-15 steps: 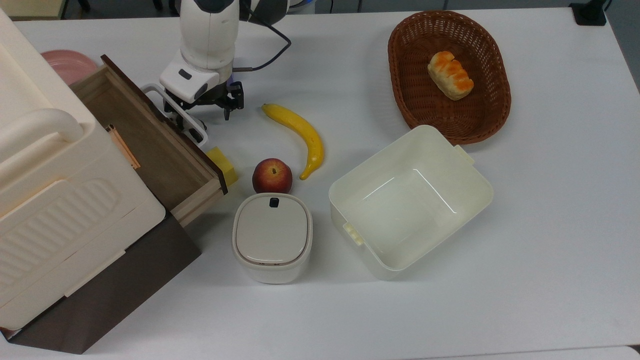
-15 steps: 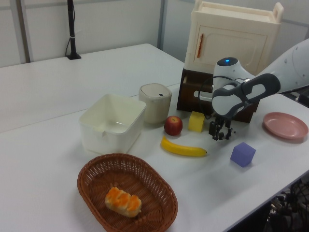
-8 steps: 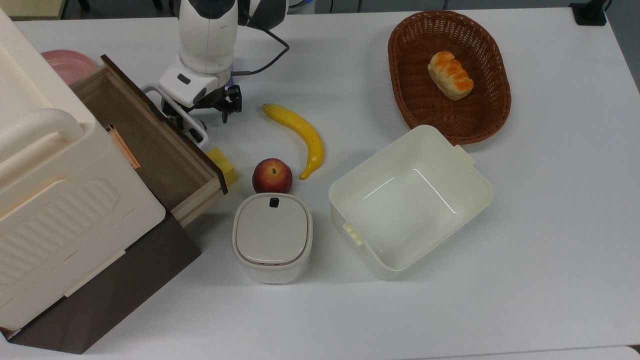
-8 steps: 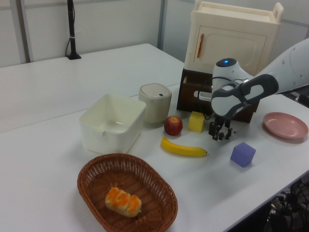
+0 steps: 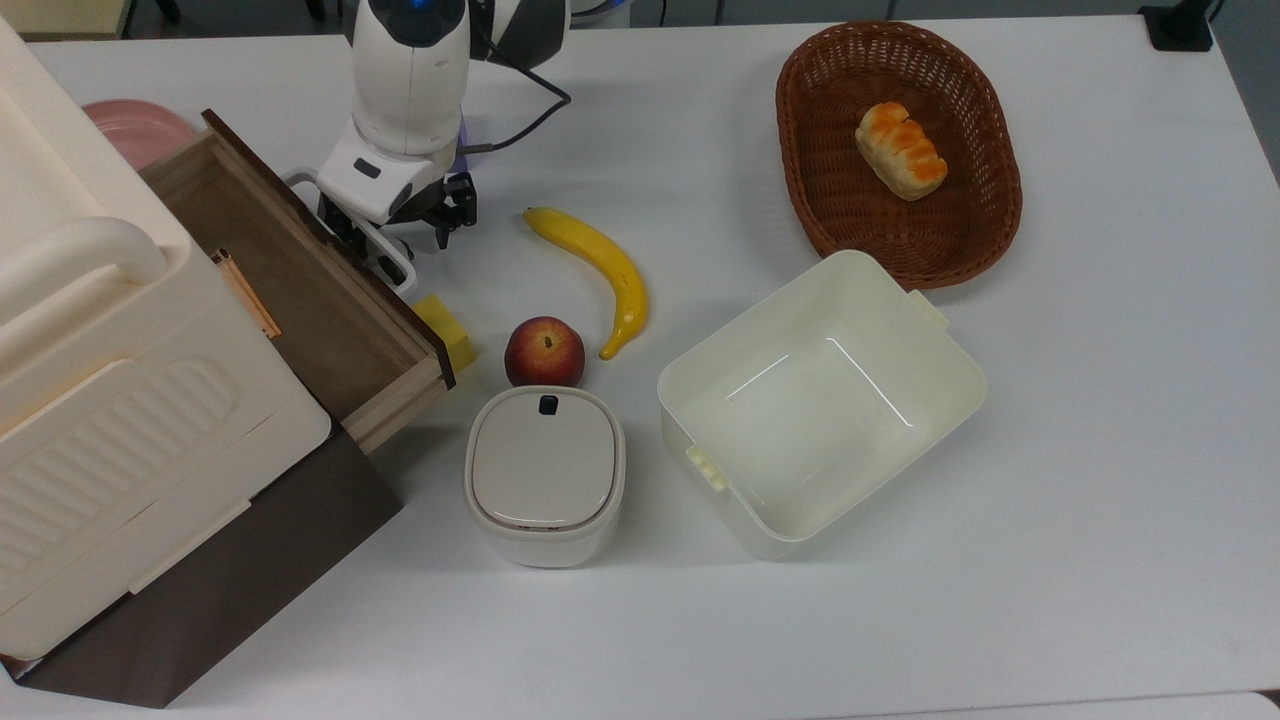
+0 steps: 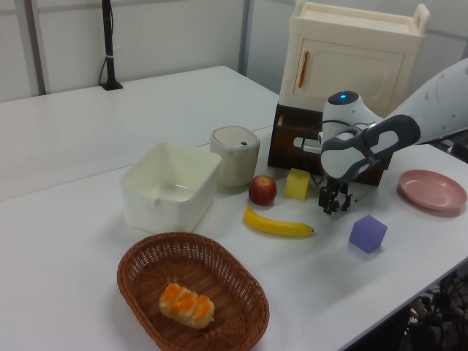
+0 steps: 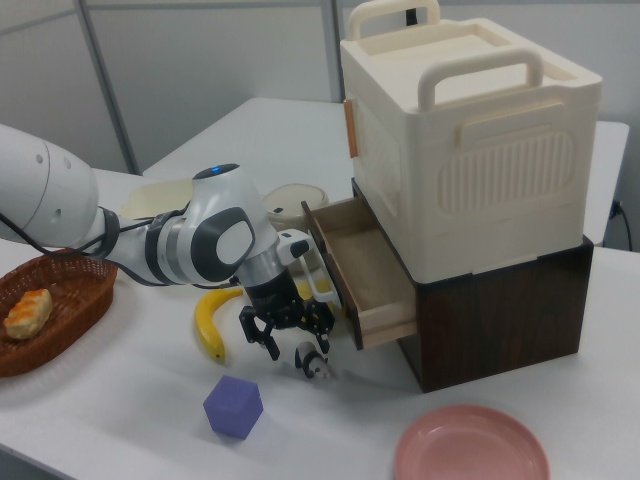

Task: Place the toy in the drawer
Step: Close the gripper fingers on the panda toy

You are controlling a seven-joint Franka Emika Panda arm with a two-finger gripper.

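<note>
A: Where's the toy (image 7: pixel 314 364)?
B: On the worktop (image 7: pixel 140 420), just below the tool (image 7: pixel 289 327), in front of the pulled-out drawer (image 7: pixel 368 272).
A: Tool?
B: Fingers spread wide, holding nothing.

Even, bright overhead light is washing the white worktop (image 5: pixel 1100 450). Soft short shadows are falling beside the cream plastic bin (image 5: pixel 820 400) and under the brown wicker basket (image 5: pixel 900 240). Faint glare is streaking the bin's floor. The right view is looking softer and greyer, and its background is blurring.
</note>
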